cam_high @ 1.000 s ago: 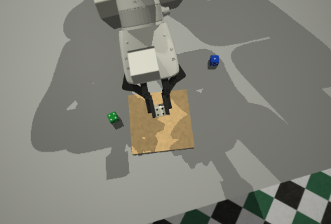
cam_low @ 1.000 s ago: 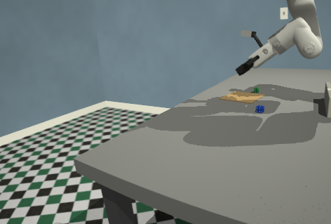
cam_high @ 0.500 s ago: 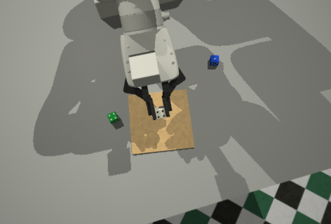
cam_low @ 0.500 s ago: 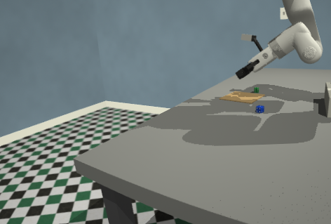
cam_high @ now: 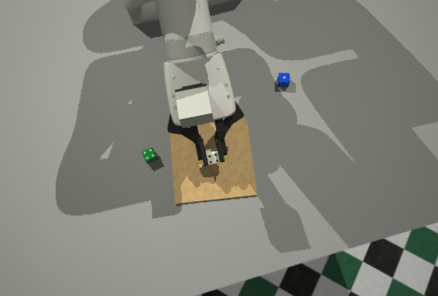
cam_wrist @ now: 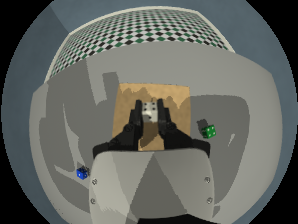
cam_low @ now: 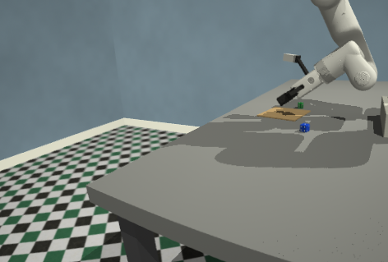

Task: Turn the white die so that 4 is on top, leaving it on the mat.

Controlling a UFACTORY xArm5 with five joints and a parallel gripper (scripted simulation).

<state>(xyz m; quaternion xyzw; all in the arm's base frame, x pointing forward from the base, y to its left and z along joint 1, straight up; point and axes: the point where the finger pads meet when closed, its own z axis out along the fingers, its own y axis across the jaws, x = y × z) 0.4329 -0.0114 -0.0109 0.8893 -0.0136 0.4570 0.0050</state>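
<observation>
The white die [cam_high: 212,157] is gripped between the two black fingers [cam_high: 202,149] of the gripper [cam_high: 212,155] and is held in the air, a little above the tan mat [cam_high: 237,172]. The mat lies right under the die, so a straight move down is likely needed before the die is let go. The gripper is tilted, not upright. Which number faces up cannot be read. The green die [cam_high: 149,155] and the blue die [cam_high: 283,79] are left on the grey surface [cam_high: 334,162], off the mat, well apart.
</observation>
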